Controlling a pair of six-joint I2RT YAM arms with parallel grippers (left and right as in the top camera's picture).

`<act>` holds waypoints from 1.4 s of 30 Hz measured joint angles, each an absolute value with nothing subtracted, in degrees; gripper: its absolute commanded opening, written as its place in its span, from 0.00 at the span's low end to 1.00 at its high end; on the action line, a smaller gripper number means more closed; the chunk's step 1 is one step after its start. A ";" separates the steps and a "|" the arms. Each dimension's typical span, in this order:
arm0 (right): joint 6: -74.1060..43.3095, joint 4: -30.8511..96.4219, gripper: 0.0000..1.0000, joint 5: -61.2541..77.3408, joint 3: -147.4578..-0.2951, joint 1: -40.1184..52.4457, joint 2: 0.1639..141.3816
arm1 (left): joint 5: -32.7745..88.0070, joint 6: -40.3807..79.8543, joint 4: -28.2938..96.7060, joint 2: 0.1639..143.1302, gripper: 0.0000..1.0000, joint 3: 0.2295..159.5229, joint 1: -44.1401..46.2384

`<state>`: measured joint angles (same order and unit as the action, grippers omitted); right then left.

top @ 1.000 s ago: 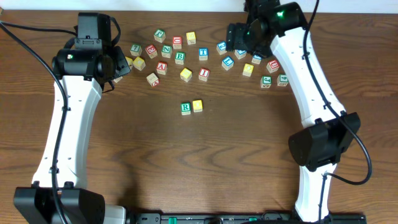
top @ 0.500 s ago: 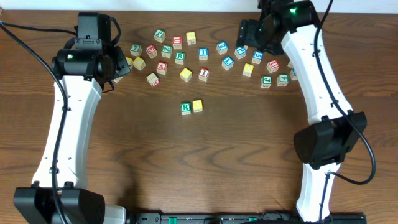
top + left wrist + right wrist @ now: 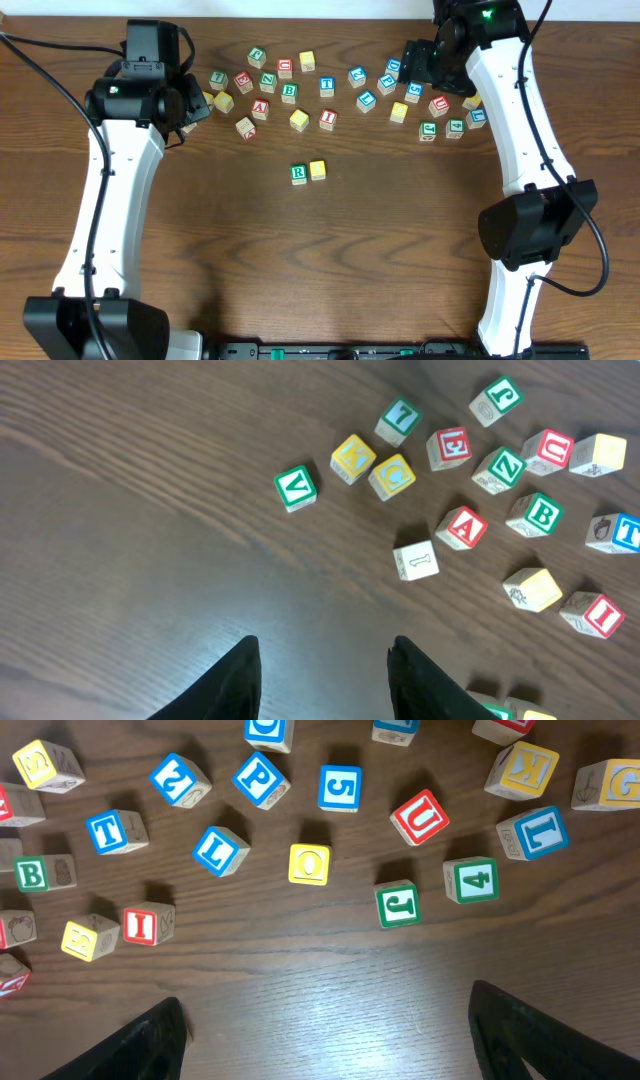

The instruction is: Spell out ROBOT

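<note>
R cube (image 3: 298,173) sits on the surface (image 3: 300,260), yellow cube (image 3: 318,170) just beside at 3 o'clock; left jaws and right jaws spread, empty.

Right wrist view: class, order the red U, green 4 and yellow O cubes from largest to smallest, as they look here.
1. The red U, slightly the largest, though it lies turned.
2. The green 4.
3. The yellow O.
</note>
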<state>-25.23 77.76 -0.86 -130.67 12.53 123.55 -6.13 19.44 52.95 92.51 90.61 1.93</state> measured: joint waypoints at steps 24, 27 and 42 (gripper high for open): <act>-23.68 79.24 0.89 -0.21 -130.67 11.42 123.55 | 0.78 14.06 53.76 129.47 0.41 128.68 13.15; -22.96 79.90 0.89 -0.23 -130.67 10.09 123.55 | 0.67 13.39 53.19 133.32 0.41 130.17 15.27; -19.22 80.20 0.91 -0.23 -130.67 7.68 123.55 | -0.16 13.04 48.58 142.26 0.41 130.21 16.88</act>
<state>-19.22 80.20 -0.23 -130.67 7.68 123.55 -0.16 13.04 48.58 142.26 130.21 16.88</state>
